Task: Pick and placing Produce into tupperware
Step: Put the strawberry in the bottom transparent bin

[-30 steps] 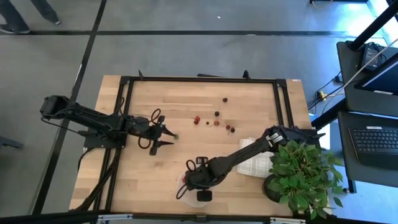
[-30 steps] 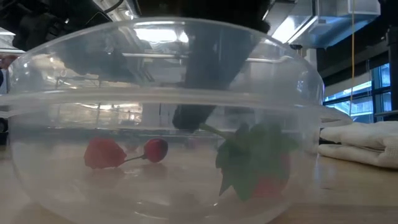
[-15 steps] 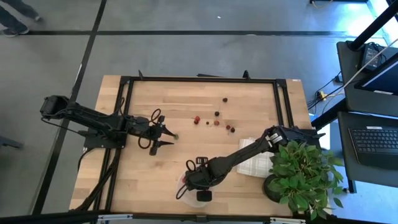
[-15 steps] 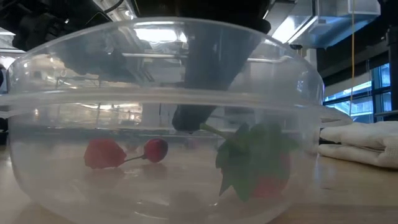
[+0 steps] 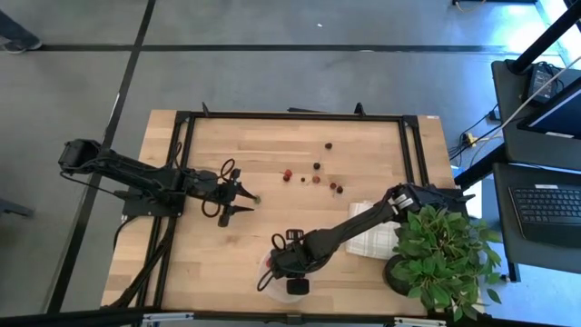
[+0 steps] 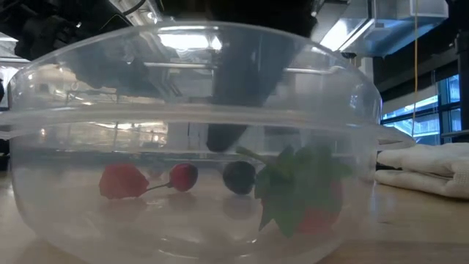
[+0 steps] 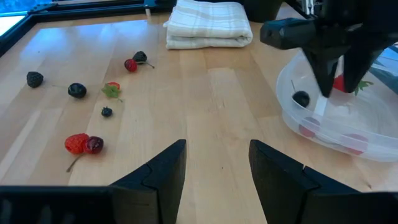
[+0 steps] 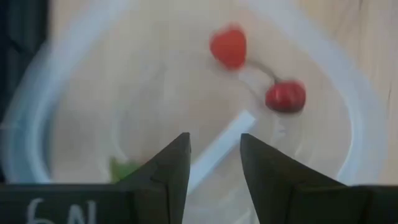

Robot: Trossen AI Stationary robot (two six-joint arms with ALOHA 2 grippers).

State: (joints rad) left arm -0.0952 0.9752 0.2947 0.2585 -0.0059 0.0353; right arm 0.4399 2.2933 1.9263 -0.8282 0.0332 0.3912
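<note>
Right gripper [image 8: 214,165] hangs over the round clear plastic tupperware [image 6: 44,176], fingers parted and empty. A small dark berry [image 6: 239,177] sits inside, so lift straight up, clear of the rim.

The tupperware [image 5: 280,272] sits at the near edge of the table [image 5: 363,145], about midway along it, with the right gripper [image 5: 284,270] directly above it. Inside lie several pieces of produce [image 6: 183,176] — one dark berry [image 6: 239,177] among them. More loose berries [image 5: 315,174] are scattered farther back, toward the table's middle. The left gripper [image 5: 247,200] hovers left of them. The folded cloth [image 5: 374,238] lies to the right, and the potted plant [image 5: 443,250] stands beyond it at the right edge.
</note>
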